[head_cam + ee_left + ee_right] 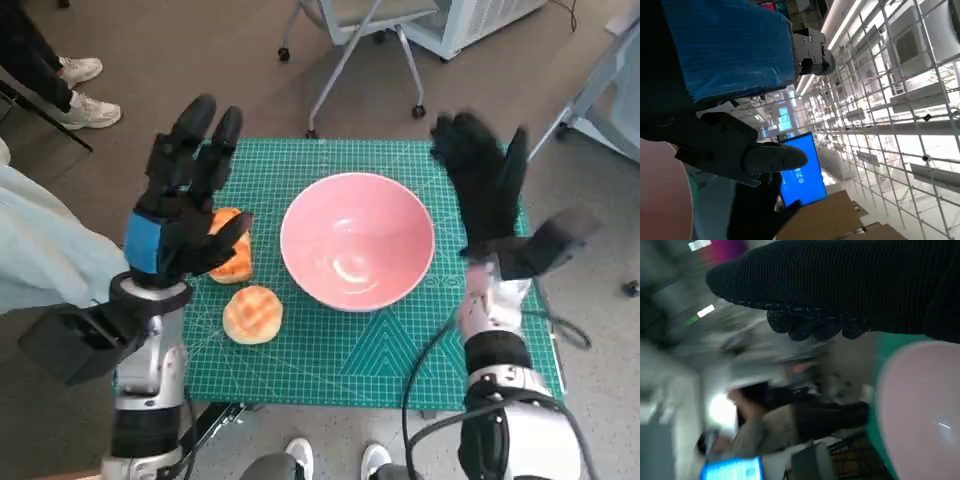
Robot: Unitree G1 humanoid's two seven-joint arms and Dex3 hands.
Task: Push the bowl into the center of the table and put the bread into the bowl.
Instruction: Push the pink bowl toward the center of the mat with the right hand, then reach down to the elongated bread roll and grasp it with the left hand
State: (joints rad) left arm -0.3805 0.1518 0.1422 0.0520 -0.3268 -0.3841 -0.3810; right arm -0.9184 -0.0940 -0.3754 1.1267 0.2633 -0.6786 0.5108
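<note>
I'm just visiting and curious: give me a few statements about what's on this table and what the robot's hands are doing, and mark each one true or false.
1. The pink bowl is empty. True.
2. Two pieces of bread lie on the green mat. True: the second piece is partly hidden by the left hand.
3. The bread lies on the right hand's side of the bowl. False: both pieces lie on the left hand's side.
4. The right hand holds a piece of bread. False: it holds nothing, fingers spread, raised beside the bowl.
5. The bowl is blue. False: it is pink.
</note>
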